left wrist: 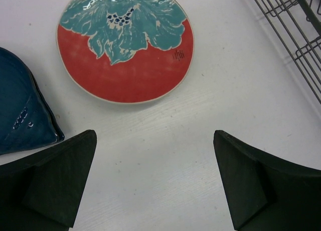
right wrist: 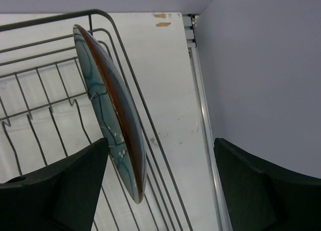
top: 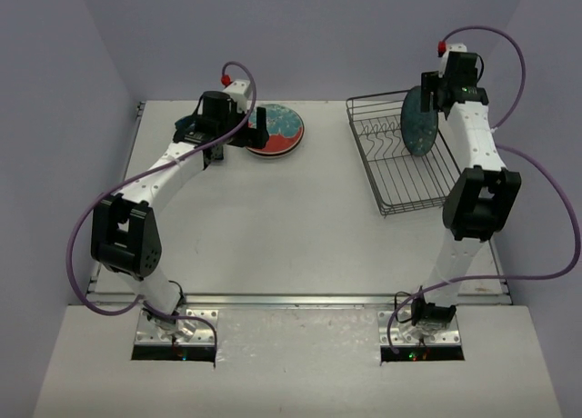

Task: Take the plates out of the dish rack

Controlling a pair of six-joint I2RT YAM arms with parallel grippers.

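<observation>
My right fingers (right wrist: 65, 186) are wide open, holding nothing, around the 1 teal plate (right wrist: 113, 115) standing in the dish rack (right wrist: 30, 115). I should squeeze its rim softly, then lift straight up. My left fingers (left wrist: 55, 176) are open too, empty.

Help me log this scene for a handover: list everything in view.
table: one, white, under everything
dish rack: one, dark wire, table's far right
teal-green plate: one, on edge in rack's far end
red-orange plate: one, teal flower face, flat, table's far left
dark blue plate: one, left of the red-orange one
cables: two, purple, along the arms
left gripper: open, black, over table by red-orange plate
right gripper: open, black, by teal-green plate
</observation>
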